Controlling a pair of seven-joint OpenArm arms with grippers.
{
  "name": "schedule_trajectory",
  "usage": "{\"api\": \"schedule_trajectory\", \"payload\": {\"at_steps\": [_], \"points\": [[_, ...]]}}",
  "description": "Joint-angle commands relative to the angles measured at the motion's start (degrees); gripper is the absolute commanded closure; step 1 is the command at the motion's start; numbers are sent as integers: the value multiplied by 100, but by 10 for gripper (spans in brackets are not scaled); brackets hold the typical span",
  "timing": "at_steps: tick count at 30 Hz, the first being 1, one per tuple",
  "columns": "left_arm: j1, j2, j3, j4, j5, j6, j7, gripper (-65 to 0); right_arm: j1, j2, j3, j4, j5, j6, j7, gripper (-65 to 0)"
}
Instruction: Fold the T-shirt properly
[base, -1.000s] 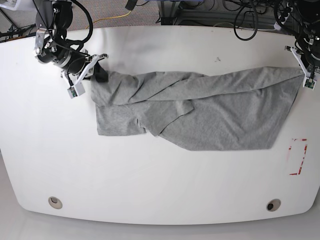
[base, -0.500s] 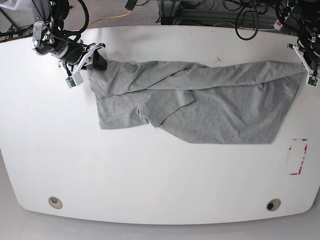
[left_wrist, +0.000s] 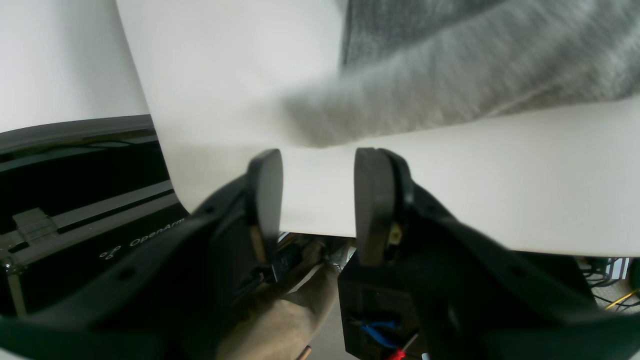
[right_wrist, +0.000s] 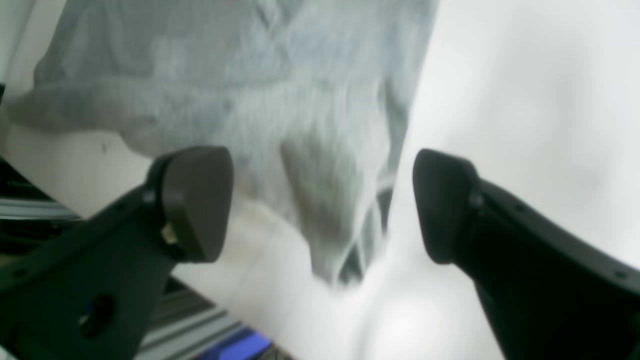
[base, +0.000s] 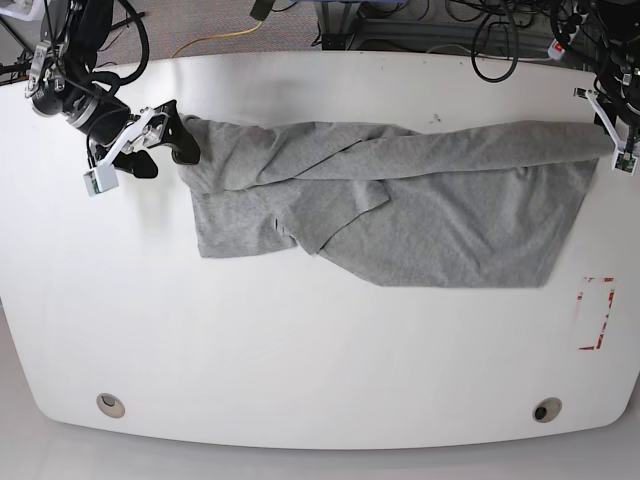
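Note:
The grey T-shirt (base: 420, 215) lies stretched and rumpled across the white table (base: 300, 350), its upper edge folded over in a long band. My right gripper (base: 165, 148) stands open at the shirt's left end, just off the cloth. In the right wrist view the right gripper (right_wrist: 320, 200) is spread wide, with a blurred tip of the T-shirt (right_wrist: 250, 75) lying loose between and beyond the fingers. My left gripper (base: 612, 138) sits at the shirt's far right corner. In the left wrist view the left gripper (left_wrist: 317, 200) is open with only table in the gap, and the T-shirt (left_wrist: 450, 75) lies just past the tips.
A red tape rectangle (base: 597, 312) marks the table's right side. Two round holes (base: 110, 404) (base: 546, 410) sit near the front edge. Cables and stands crowd the back edge. A black arm base (left_wrist: 75, 210) shows beyond the table edge in the left wrist view.
Both grippers went from shut on the shirt's ends to open, letting go of the cloth. The right arm drew back to the left, away from the shirt.

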Motion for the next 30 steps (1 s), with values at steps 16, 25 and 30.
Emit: {"api": "schedule_trajectory", "payload": {"at_steps": [16, 25, 30], "points": [[-452, -86, -82, 96, 21, 46, -49, -229, 2589, 50, -1010, -2844, -1090, -383, 87, -539], [-777, 28, -363, 96, 47, 46, -49, -229, 3160, -249, -1027, -3661, -2013, -366, 166, -539], [-962, 37, -495, 96, 56, 46, -40, -229, 3134, -548, -1036, -3661, -2180, -366, 166, -537]]}}
